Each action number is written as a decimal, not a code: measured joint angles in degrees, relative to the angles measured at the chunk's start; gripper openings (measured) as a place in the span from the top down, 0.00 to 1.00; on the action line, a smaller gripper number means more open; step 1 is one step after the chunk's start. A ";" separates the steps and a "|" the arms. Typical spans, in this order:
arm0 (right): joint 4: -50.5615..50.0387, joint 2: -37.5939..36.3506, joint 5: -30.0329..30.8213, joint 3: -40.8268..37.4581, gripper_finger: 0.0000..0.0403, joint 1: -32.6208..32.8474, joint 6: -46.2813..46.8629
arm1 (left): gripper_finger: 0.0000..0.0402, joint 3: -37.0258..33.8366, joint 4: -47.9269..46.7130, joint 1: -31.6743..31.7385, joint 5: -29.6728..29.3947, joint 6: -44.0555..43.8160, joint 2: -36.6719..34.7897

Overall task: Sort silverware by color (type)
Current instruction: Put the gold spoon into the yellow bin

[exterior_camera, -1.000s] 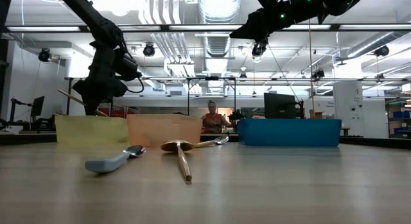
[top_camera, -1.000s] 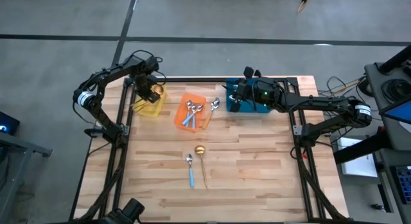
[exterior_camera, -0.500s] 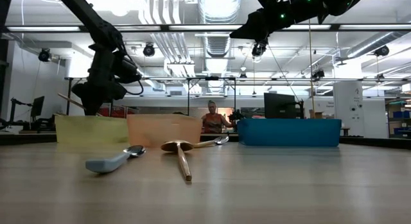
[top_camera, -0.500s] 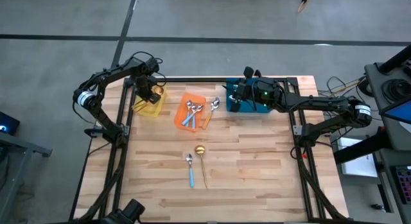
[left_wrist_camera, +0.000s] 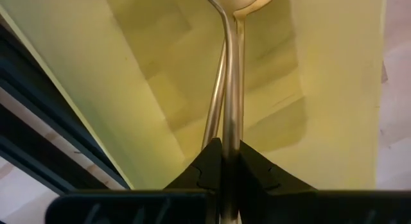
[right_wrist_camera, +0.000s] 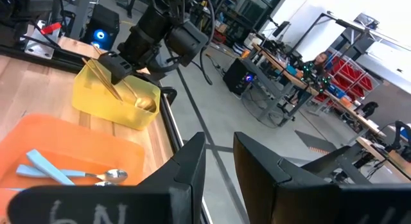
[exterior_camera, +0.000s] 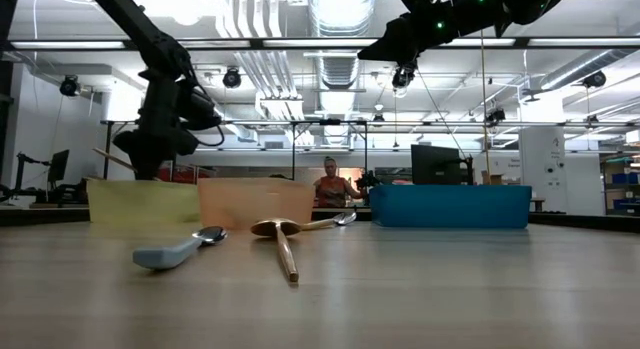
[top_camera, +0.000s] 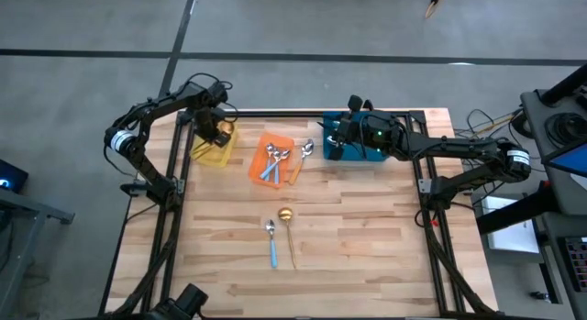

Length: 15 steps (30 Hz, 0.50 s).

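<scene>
High view from above shows the wooden slatted desk with three bins along its far edge: a yellow plastic bin at the left, an orange plastic bin in the middle and a blue plastic bin to the right. The left gripper hangs over the yellow bin, its fingers closed tight on the stem of a thin all-gold spoon, whose bowl points down into the bin; a second gold handle lies just beside it in the left wrist view. The right gripper waits above the left end of the blue bin, its fingers a little apart and holding nothing. Inside the orange bin lie blue-handled spoons with silver bowls, and an orange-handled one lies outside it at its right side. That orange-handled spoon rests on the desk between the orange and blue bins. Nearer the middle of the desk, a light-blue-handled spoon and a gold spoon lie side by side, close but apart. Low view shows the same pair in front of the bins, and a person far off in the room beyond.
</scene>
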 joint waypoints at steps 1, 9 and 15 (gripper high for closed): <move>0.00 0.00 0.00 0.00 0.82 0.00 -0.02 | 0.98 0.00 0.43 0.01 0.00 0.00 0.00; 0.00 0.00 0.00 0.02 0.82 0.00 -0.02 | 0.98 0.00 2.89 0.02 0.00 0.05 0.00; 0.00 0.00 0.00 0.00 0.82 0.00 0.01 | 0.98 0.00 4.26 0.02 0.00 0.07 0.00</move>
